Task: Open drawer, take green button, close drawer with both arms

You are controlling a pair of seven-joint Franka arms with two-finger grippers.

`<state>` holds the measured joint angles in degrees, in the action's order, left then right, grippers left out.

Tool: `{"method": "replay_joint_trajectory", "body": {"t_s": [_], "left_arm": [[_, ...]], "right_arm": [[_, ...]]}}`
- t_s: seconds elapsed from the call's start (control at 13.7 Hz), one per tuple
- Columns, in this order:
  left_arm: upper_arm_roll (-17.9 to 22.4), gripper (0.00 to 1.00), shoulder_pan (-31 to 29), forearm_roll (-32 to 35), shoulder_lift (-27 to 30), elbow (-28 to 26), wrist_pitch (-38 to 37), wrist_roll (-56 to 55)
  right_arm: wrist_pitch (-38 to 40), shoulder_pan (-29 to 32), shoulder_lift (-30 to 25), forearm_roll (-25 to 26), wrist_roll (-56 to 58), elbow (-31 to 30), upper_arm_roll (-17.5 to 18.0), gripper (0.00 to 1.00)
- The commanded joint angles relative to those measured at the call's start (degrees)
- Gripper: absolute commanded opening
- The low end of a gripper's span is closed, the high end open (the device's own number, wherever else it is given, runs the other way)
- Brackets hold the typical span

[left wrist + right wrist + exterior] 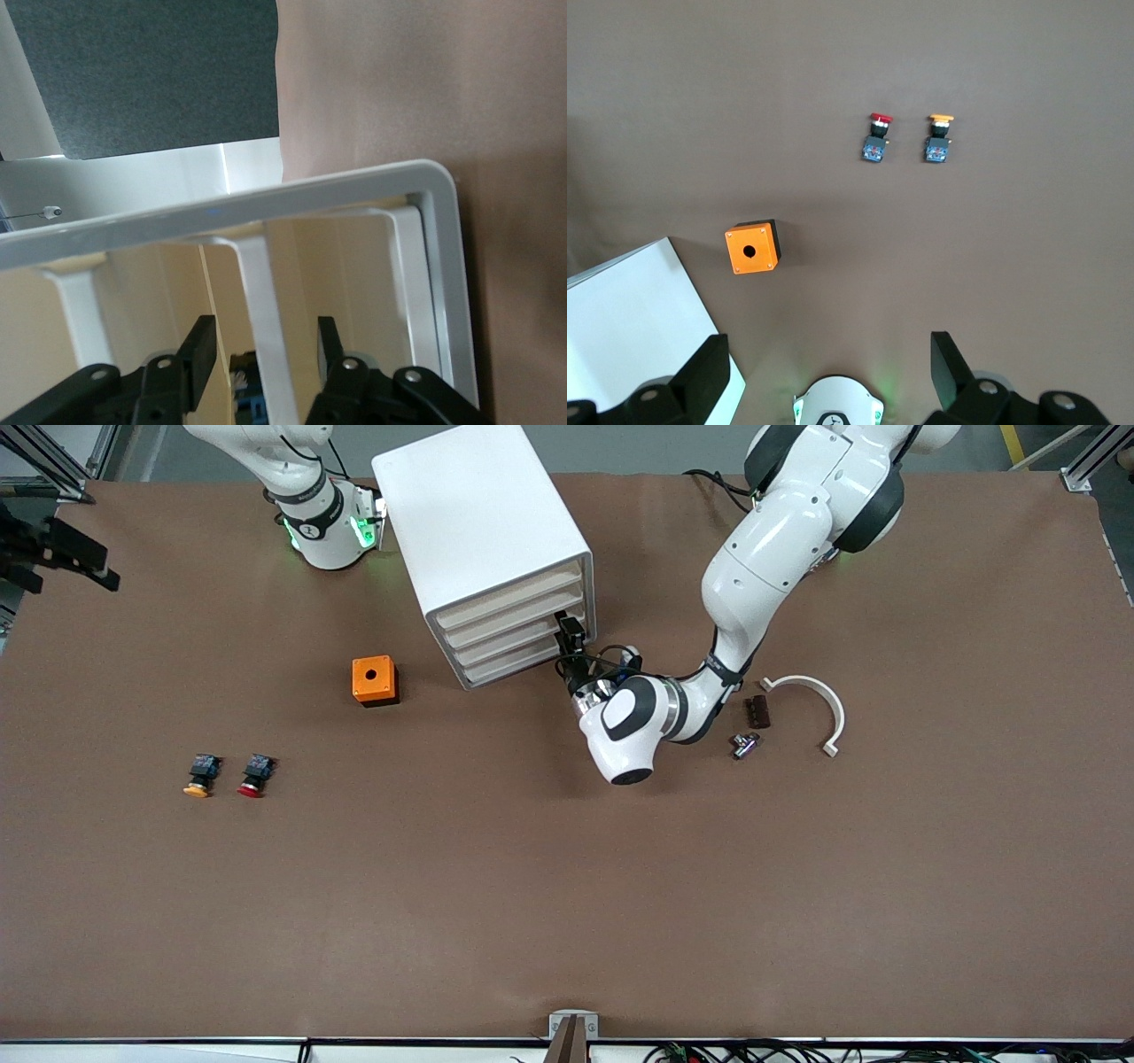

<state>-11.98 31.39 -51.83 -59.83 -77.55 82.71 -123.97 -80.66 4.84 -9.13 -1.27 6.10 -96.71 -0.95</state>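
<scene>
Straddling a white rib on the cabinet (483, 540) front, the left gripper (263, 350) has its fingers apart with a gap on each side, clamping nothing. All four drawer fronts (514, 629) look shut, so every step seems left to do. The button is not in sight, though a blue-black bit (251, 403) beneath the rib could be it. The table at the cabinet's five o'clock is bare for pulling. The orange box (375, 680) sits at eight o'clock. The right gripper (828, 367), spread wide and empty, is moving high up.
</scene>
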Motion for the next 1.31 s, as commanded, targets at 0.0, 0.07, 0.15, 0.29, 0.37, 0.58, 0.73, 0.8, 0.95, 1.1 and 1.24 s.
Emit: {"method": "replay_joint_trajectory", "body": {"t_s": [0.0,0.07,0.15,0.29,0.37,0.58,0.73,0.8,0.95,1.1,1.24], "left_arm": [[0.1,0.4,0.6,-0.2,-1.1,0.5,-1.5,-1.0],[0.1,0.38,0.7,-0.2,-1.2,0.5,-1.8,-1.0],[0.1,0.32,0.9,-0.2,-1.2,0.5,-1.8,-0.9],[0.1,0.18,1.0,-0.2,-1.2,0.5,-2.0,-0.9],[0.1,0.14,1.0,-0.2,-1.2,0.6,-2.0,-0.9],[0.2,0.14,0.6,-0.2,-1.2,0.7,-2.0,-0.8],[0.4,0.14,0.3,-0.3,-1.1,0.7,-2.0,-0.7],[0.6,0.14,0.0,-0.3,-1.1,0.8,-2.0,-0.7],[0.6,0.14,-1.0,-0.3,-1.1,0.9,-2.0,-0.7],[0.9,0.14,-2.1,-0.5,-1.2,1.3,-1.9,-0.6],[1.8,0.15,-3.3,-0.6,-1.1,1.4,-1.8,-0.5]], "right_arm": [[1.5,-0.2,3.1,-0.6,0.3,3.9,0.2,1.0],[1.5,0.0,4.8,-0.5,0.4,4.2,0.2,1.0],[1.1,-0.2,5.4,-0.1,0.3,4.6,0.2,1.0],[0.9,0.6,8.9,0.3,0.3,4.9,0.1,1.0],[0.8,0.9,10.2,0.1,0.4,6.1,-0.2,1.0],[0.9,3.5,13.2,0.2,0.2,7.7,-0.2,1.0],[0.5,3.5,13.2,-0.8,-0.6,7.9,-0.2,1.0],[0.2,3.4,13.2,-1.1,-1.2,7.8,-0.2,1.0],[0.2,3.5,13.1,-5.6,-7.8,7.8,-0.2,1.0],[0.3,2.8,13.0,-6.2,-17.7,7.8,0.3,1.0],[0.4,-0.5,12.7,-6.3,-25.8,7.7,0.3,1.0]]}}
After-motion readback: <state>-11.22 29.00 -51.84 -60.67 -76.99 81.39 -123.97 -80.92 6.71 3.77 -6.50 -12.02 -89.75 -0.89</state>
